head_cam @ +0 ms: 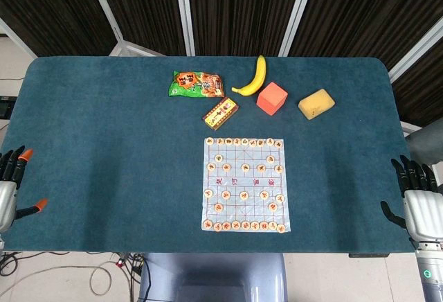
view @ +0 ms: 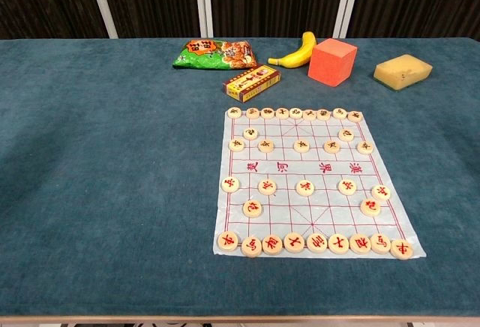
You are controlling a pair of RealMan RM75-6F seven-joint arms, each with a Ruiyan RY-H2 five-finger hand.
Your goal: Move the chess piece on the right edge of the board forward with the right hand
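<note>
Nearest row of round chess pieces (view: 316, 244) lined along the near edge of the board (view: 315, 178), a thin printed sheet flat on the blue table (view: 105, 154). Right hand (head_cam: 420, 201) at the table's right edge, fingers spread, holding nothing, well apart from the board. Left hand (head_cam: 10, 188) at the left edge, likewise released and touching nothing (orange fingertips visible). Chess piece on the right edge (view: 381, 192) roughly level with its neighbours. Beyond the board: small box (view: 252, 82), snack bag (view: 214, 54), banana (view: 296, 52), red cube (view: 332, 61), yellow sponge (view: 403, 70).
</note>
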